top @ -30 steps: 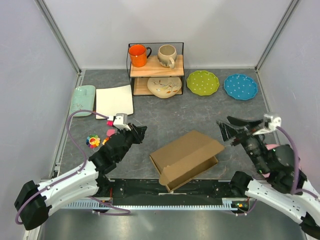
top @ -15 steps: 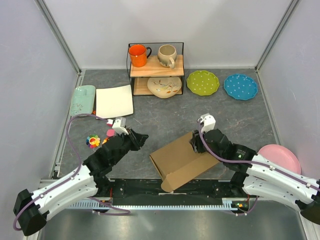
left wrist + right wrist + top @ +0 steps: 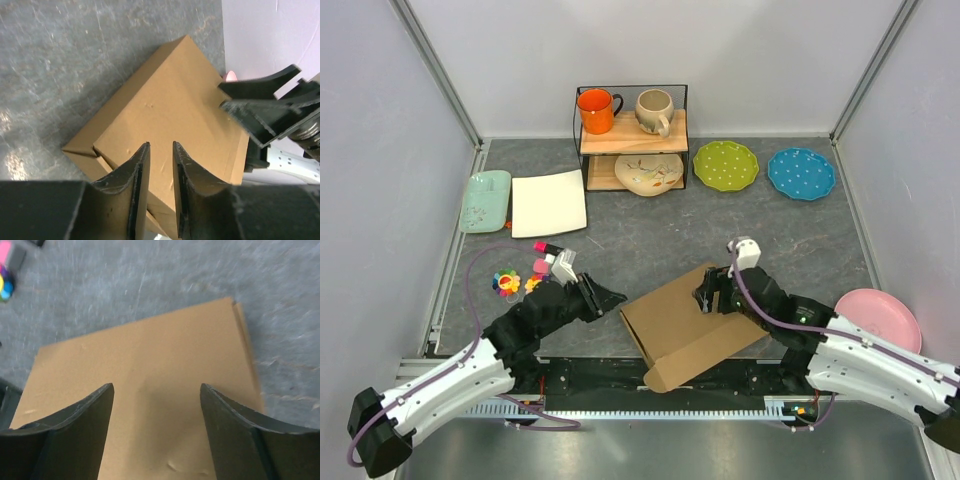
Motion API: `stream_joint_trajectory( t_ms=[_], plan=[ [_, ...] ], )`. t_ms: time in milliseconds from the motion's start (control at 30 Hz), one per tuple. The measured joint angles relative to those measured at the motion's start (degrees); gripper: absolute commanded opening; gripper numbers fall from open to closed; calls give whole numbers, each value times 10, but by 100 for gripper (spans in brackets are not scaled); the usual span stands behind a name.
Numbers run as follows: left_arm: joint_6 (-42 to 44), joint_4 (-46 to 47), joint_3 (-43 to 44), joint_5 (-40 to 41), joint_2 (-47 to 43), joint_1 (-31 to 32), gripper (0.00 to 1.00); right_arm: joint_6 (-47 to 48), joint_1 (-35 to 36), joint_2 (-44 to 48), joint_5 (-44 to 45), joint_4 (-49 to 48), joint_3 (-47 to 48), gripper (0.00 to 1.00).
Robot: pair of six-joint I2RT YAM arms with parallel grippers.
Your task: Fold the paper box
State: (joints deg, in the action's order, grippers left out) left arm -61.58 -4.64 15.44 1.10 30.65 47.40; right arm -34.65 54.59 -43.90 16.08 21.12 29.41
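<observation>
Your left gripper (image 3: 619, 296), lower left of centre: jaws a narrow slit apart, nothing between them, near the box's left corner. The paper box (image 3: 682, 322) sits at lower centre, lid lying flat. Your right gripper (image 3: 704, 296), over its upper right edge: jaws spread wide, empty.

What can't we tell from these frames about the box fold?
- Top view: right arm covers part of the right edge of the paper box; right jaws' lid contact hidden.
- Left wrist: left jaws block the box's near edge; flap tuck unseen.
- Right wrist: blurred; frame bottom cuts off the lid.
</observation>
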Motion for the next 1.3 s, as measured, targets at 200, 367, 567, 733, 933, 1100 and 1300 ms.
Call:
stream_joint_trajectory(
  t_ms=[200, 367, 567, 733, 933, 1100, 1300],
  plan=[
    [-39, -25, -30, -32, -43, 3, 48, -37, -2, 17, 103, 74, 75, 98],
    [-80, -54, -63, -33, -90, 3, 47, -71, -14, -5, 141, 105, 94, 98],
    [-111, -102, -88, -34, -117, 4, 38, -90, -86, -2, 132, 111, 58, 98],
    [-111, -108, -89, -45, -41, 4, 25, -90, -198, -1, 64, 97, 12, 98],
    [-110, -81, -89, -81, 47, 4, 17, -90, -233, -38, -22, 47, -14, 98],
    [-109, -14, -89, -108, 94, 6, 19, -91, -234, -48, -65, 14, -24, 98],
    [-101, 76, -73, -119, 207, 6, 22, -93, -234, -49, -105, -19, -44, 98]
  ],
)
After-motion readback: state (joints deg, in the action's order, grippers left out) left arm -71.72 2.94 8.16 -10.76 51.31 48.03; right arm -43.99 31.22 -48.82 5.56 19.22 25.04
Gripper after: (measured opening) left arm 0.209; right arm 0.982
